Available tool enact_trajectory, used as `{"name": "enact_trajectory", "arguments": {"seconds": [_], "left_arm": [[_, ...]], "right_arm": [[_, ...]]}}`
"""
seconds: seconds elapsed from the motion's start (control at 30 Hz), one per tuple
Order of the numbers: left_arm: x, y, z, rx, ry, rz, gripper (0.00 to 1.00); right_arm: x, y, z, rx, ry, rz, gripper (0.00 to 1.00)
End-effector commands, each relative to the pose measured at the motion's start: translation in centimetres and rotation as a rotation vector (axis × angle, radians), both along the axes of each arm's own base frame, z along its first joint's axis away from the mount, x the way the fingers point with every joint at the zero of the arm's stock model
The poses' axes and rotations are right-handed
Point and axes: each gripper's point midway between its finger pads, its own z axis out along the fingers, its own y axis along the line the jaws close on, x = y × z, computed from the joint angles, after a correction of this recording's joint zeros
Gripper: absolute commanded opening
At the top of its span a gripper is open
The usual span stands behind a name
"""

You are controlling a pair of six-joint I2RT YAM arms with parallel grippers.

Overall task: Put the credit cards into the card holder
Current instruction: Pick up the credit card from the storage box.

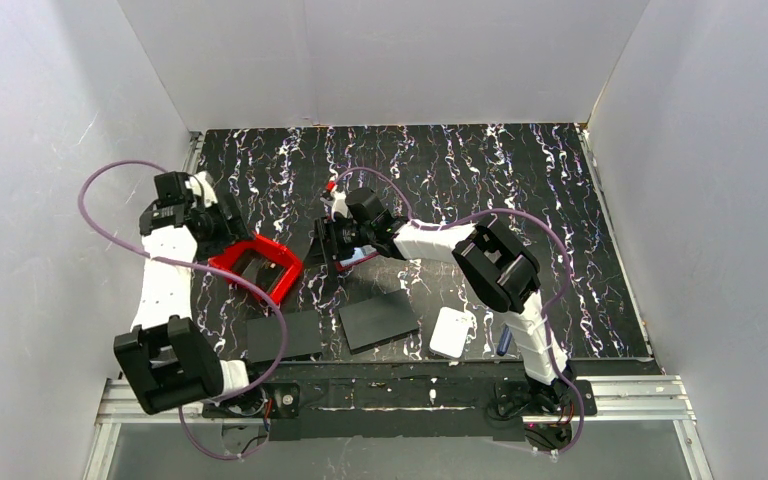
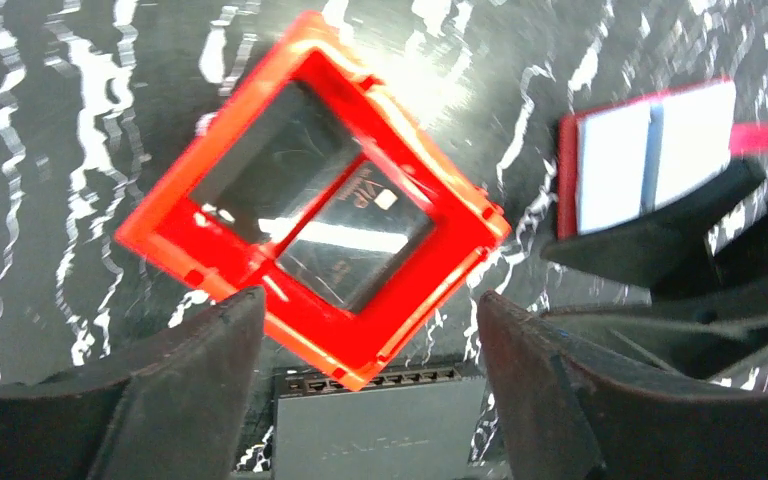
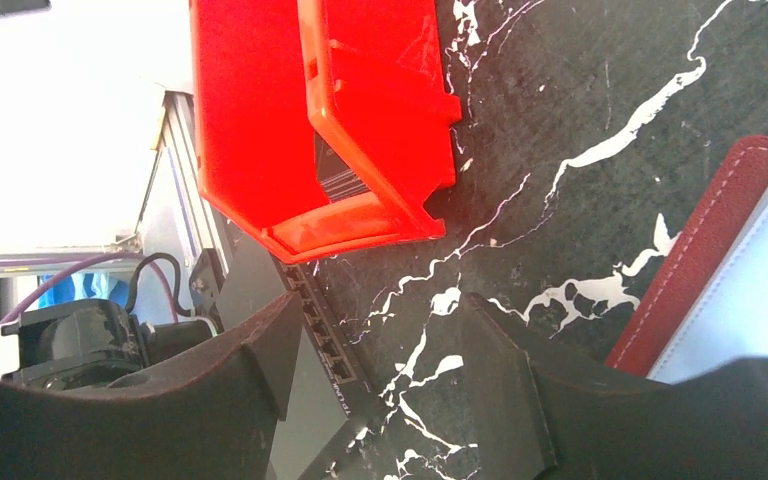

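Well, the right gripper (image 3: 380, 305) hangs open and empty just beside the card holder (image 3: 700, 250), empty sleeves (image 2: 615, 165) showing inside. The left gripper (image 2: 370, 300) is open over the red bin (image 2: 160, 225) with the credit cards inside. A careless nudge from a finger could spill them.

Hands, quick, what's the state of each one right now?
Left hand: open, holding nothing.
Right hand: open, holding nothing.

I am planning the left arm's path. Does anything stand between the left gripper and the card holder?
Yes. The red bin lies below the open left gripper, on the side toward the card holder, and the open right gripper is close beside it.
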Motion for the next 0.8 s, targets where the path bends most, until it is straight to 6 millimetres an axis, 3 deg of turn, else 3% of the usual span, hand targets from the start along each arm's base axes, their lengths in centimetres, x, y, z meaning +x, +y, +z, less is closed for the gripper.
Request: {"name": "enact_trajectory", "arguments": {"seconds": [0.0, 0.13, 0.3, 0.5, 0.67, 0.77], "left_arm": [[0.5, -3.5, -1.3, -0.073, 0.0, -0.26, 0.79], [1.4, -4.0, -2.7, -0.107, 0.035, -0.278, 0.83], [2.3, -4.7, -4.9, -0.068, 0.084, -0.333, 0.84], [3.1, -4.6, -5.8, -0.052, 0.056, -0.362, 0.85], [2.4, -4.7, -7.8, -0.057, 0.061, -0.341, 0.88], [2.4, -5.4, -7.4, -0.087, 0.015, -0.316, 0.96]], "right_arm": [[0.0, 0.3, 3.6, 0.095, -0.06, 0.029, 0.67], [-0.2, 0.9, 3.4, 0.111, -0.017, 0.02, 0.68], [-1.8, 3.1, 3.3, 0.2, 0.152, 0.006, 0.67], [-3.4, 5.0, 0.3, 0.184, 0.296, -0.034, 0.66], [-3.6, 6.0, -1.1, 0.176, 0.362, -0.091, 0.64], [-3.1, 5.9, -2.2, 0.148, 0.369, -0.142, 0.61]]}}
